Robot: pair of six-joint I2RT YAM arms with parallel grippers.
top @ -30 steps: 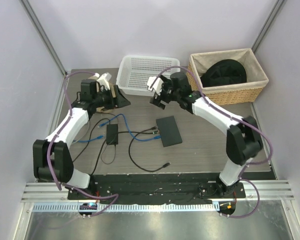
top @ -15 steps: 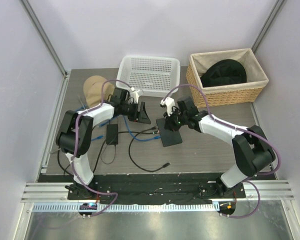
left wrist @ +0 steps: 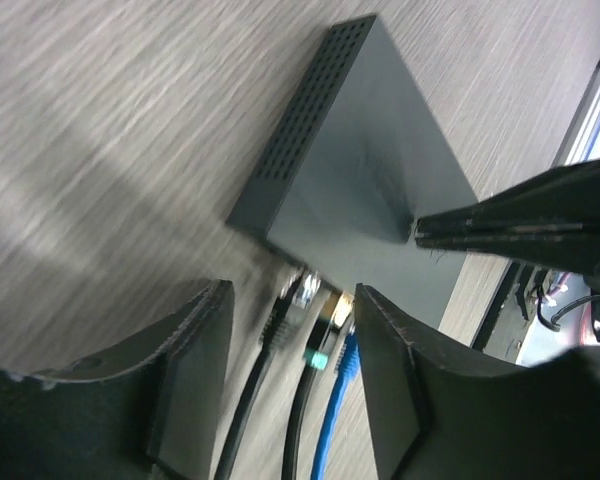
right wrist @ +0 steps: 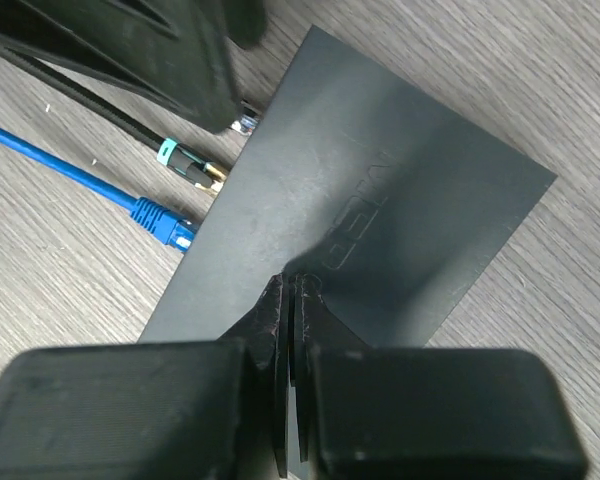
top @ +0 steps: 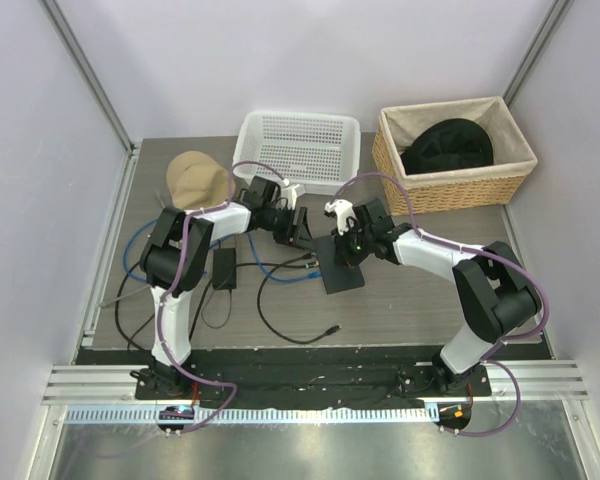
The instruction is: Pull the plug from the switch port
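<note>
the worktop [top: 430, 290] carries the switch [top: 342, 278], lying flat at the centre of the overhead view with its socket edge facing the left of the frame. the right pincer [right wrist: 288, 300] is pressed together, its tip resting on the switch's top face, low centre in its wrist view. i judge this to be a hold-down. the left pincer [left wrist: 292, 295] is spread, its fingers straddling the socket edge at the bottom of its wrist view. between them lie a black plug [left wrist: 285, 312], a teal-collared plug [left wrist: 320, 340] and a blue plug [left wrist: 345, 358], side by side. i cannot tell which one is meant, nor how deep each sits. procedure: centre one plug between the fingers, pinch its moulded body only, bear down with the right pincer, then draw straight out of the socket, level with the worktop.
</note>
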